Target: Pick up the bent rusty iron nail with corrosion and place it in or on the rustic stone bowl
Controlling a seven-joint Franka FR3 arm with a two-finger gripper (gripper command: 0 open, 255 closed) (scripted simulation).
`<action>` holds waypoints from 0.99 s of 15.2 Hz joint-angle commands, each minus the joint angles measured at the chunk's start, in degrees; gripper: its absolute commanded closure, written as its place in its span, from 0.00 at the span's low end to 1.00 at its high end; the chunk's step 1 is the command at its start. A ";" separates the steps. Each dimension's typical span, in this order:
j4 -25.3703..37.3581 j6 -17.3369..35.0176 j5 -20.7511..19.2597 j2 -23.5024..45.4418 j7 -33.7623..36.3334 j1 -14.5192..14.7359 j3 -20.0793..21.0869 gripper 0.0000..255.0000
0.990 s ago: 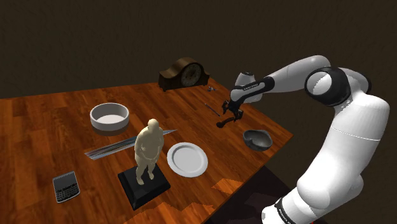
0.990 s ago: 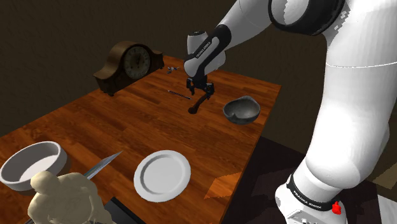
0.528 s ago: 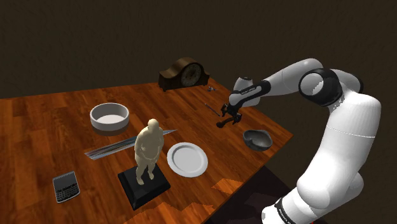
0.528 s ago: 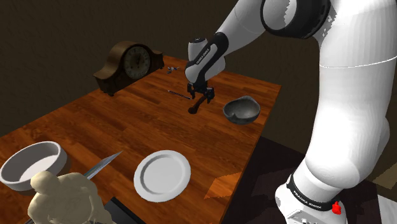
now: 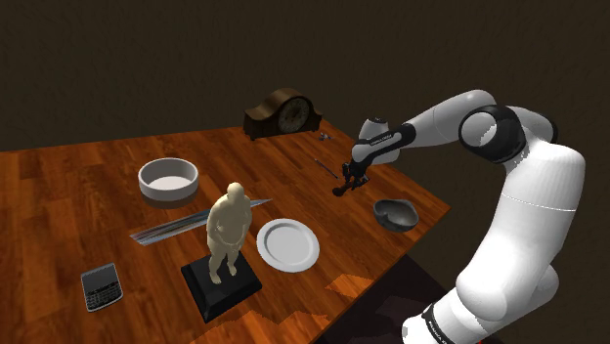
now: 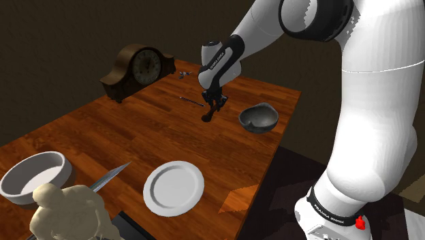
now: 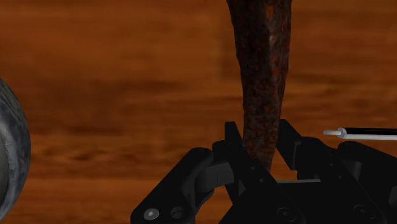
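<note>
The rusty brown nail [image 7: 261,76] stands clasped between my black fingers and sticks out beyond them toward the wooden table. My gripper [image 7: 261,156] is shut on its near end. In the shoulder view the gripper [image 5: 350,178] hangs low over the table's right part, with the nail [image 5: 339,190] reaching down to the wood below it. The grey stone bowl [image 5: 394,213] sits by the table's edge, a short way to the shoulder view's right of the gripper. The second exterior view has the gripper [image 6: 215,106], the nail [image 6: 206,118] and the bowl [image 6: 258,118] close together.
A thin metal tool [image 5: 326,166] lies just behind the gripper. A dark mantel clock [image 5: 283,112] stands at the back. A white plate [image 5: 287,244], a figurine on a black base [image 5: 227,236], a long blade [image 5: 196,220], a round white dish [image 5: 168,178] and a phone [image 5: 102,286] lie toward the left.
The fingers stood apart around the nail before; now they have shut on it. The hand dropped slightly a second ago and has since held its place.
</note>
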 commanded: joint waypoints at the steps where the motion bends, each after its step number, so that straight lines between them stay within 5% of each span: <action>1: 0.00 0.00 0.00 0.00 0.00 0.00 0.00 1.00; 15: 0.58 -4.93 0.42 -4.37 -0.75 -0.04 0.19 1.00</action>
